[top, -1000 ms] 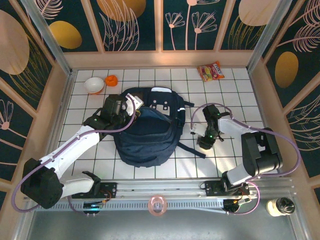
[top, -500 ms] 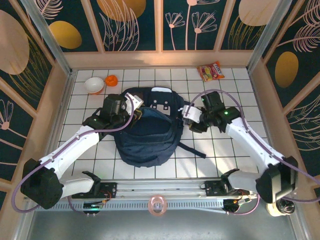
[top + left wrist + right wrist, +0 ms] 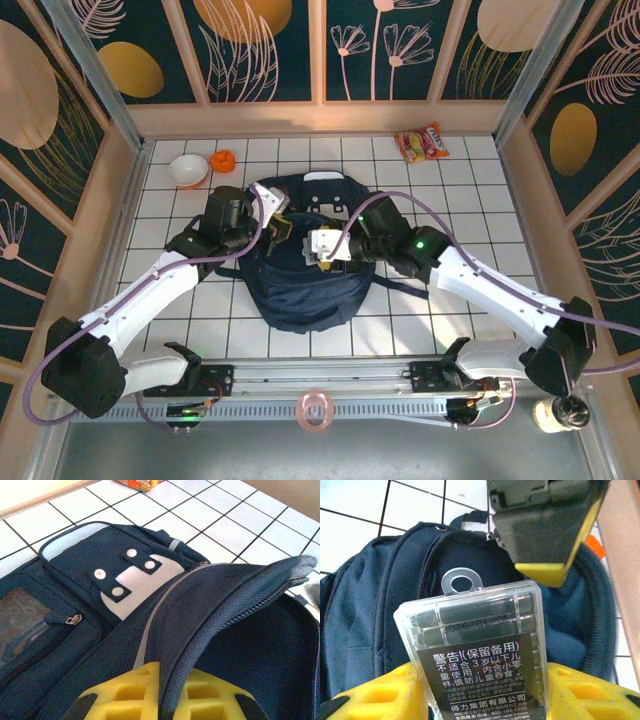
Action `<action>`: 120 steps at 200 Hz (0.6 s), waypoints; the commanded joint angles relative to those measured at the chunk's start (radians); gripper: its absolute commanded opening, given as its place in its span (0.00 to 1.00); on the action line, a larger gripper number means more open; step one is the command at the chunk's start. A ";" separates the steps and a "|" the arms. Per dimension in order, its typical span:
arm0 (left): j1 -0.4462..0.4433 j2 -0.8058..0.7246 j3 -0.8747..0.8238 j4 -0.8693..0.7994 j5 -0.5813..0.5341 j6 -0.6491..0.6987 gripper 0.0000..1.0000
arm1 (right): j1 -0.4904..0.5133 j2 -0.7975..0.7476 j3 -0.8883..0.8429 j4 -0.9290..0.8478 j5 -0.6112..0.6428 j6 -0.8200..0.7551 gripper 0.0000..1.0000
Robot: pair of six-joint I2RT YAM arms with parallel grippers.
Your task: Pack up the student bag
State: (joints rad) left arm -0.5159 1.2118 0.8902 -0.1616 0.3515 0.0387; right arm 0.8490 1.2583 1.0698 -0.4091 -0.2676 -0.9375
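Open student bag [image 3: 300,290], left jaws clenched on its flap, right jaws grasping clear plastic case [image 3: 477,645] above it

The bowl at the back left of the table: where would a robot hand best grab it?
Take the bowl by its rim, probably straight down from above, one finger inside and one outside: it sits upright with its mouth open upward, and its round wall offers no flat sides.
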 commanded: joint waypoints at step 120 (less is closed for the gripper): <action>0.001 -0.051 0.041 0.119 0.075 -0.039 0.00 | -0.048 0.173 0.052 0.147 0.135 0.152 0.63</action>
State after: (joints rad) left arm -0.5159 1.2106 0.8902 -0.1528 0.3878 0.0166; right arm 0.8124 1.4467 1.0916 -0.2951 -0.1856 -0.8413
